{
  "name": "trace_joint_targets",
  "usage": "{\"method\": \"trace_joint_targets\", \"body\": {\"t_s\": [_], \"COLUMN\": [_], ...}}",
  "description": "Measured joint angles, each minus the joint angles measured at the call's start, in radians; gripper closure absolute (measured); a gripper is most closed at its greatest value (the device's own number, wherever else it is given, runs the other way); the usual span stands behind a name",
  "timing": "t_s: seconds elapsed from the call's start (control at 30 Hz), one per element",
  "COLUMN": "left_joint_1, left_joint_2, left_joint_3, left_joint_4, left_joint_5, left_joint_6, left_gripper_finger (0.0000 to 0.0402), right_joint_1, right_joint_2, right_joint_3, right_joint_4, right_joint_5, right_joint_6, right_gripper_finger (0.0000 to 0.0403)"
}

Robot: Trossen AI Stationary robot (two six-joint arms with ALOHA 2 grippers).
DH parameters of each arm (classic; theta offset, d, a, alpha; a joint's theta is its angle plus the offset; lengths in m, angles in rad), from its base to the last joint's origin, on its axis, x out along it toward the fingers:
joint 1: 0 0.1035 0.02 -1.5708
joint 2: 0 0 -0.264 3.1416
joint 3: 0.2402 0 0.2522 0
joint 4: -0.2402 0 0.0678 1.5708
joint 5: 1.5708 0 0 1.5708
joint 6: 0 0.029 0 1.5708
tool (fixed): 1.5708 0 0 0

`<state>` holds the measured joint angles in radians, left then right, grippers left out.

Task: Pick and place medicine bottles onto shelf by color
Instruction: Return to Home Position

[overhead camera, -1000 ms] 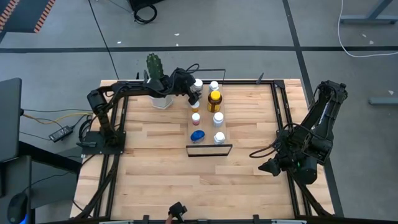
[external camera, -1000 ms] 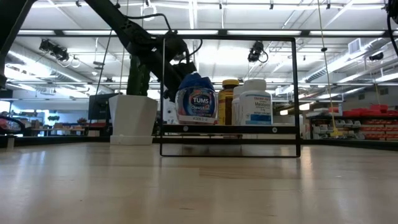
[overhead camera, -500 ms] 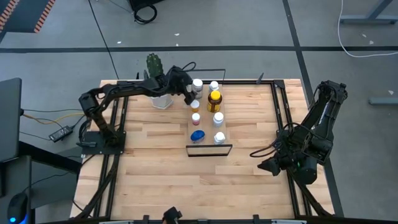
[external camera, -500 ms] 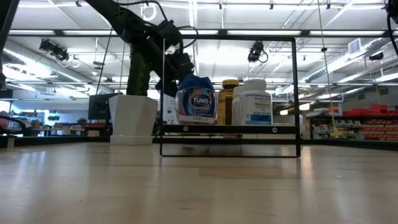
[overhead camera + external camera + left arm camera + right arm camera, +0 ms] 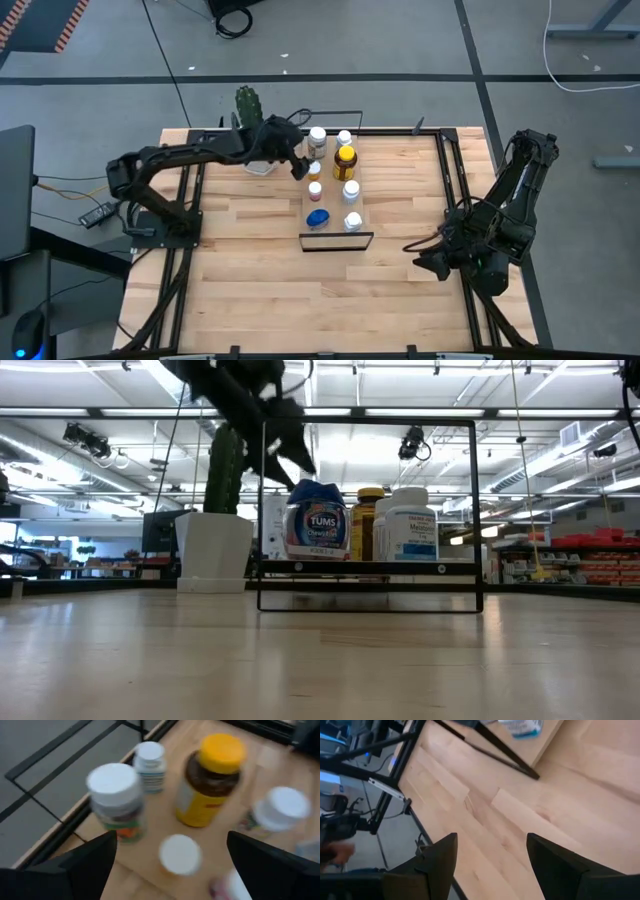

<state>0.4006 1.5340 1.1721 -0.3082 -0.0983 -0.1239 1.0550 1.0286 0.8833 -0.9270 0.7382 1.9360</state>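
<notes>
Your left gripper (image 5: 299, 165), fingers (image 5: 85, 865) wide and empty, hangs beside the bottles (image 5: 345, 158); swing low and one topples. The right gripper (image 5: 425, 262) idles wide-fingered at the worktop's (image 5: 250, 290) edge.

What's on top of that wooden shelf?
Small medicine bottles: one blue-lidded, one amber with yellow cap, others mostly white-capped. The left gripper hangs at the shelf's edge, perhaps hiding part of one; the right gripper waits aside.
</notes>
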Motion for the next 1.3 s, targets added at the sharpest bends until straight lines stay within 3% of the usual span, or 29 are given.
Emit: {"method": "trace_joint_targets", "body": {"t_s": [0.23, 0.47, 0.6, 0.73, 0.8, 0.9, 1.1, 1.3], "left_joint_1": [-0.145, -0.287, -0.377, -0.475, -0.515, -0.540, -0.510, -0.380], "left_joint_2": [-0.127, -0.253, -0.313, -0.401, -0.471, -0.603, -0.870, -1.002], "left_joint_3": [0.000, 0.000, 0.000, -0.012, -0.071, -0.237, -0.574, -0.779], "left_joint_4": [-0.021, -0.100, -0.179, -0.251, -0.247, -0.156, 0.254, 0.396], "left_joint_5": [-0.041, -0.085, -0.136, -0.245, -0.296, -0.302, -0.219, -0.068], "left_joint_6": [-0.154, -0.290, -0.338, -0.360, -0.367, -0.396, -0.372, -0.344], "left_gripper_finger": [0.0057, 0.0120, 0.0197, 0.0334, 0.0382, 0.0388, 0.0397, 0.0399], "right_joint_1": [-0.018, -0.115, -0.173, -0.232, -0.267, -0.308, -0.326, -0.326], "right_joint_2": [-0.002, -0.053, -0.142, -0.239, -0.277, -0.333, -0.475, -0.652], "right_joint_3": [0.000, 0.000, 0.000, 0.000, 0.000, -0.019, -0.120, -0.244], "right_joint_4": [-0.023, -0.029, -0.017, -0.017, -0.026, -0.028, -0.007, 0.109], "right_joint_5": [0.058, 0.113, 0.189, 0.207, 0.212, 0.269, 0.360, 0.361], "right_joint_6": [-0.028, -0.146, -0.246, -0.414, -0.503, -0.611, -0.688, -0.867], "right_gripper_finger": [0.0158, 0.0159, 0.0189, 0.0271, 0.0327, 0.0390, 0.0395, 0.0396]}}
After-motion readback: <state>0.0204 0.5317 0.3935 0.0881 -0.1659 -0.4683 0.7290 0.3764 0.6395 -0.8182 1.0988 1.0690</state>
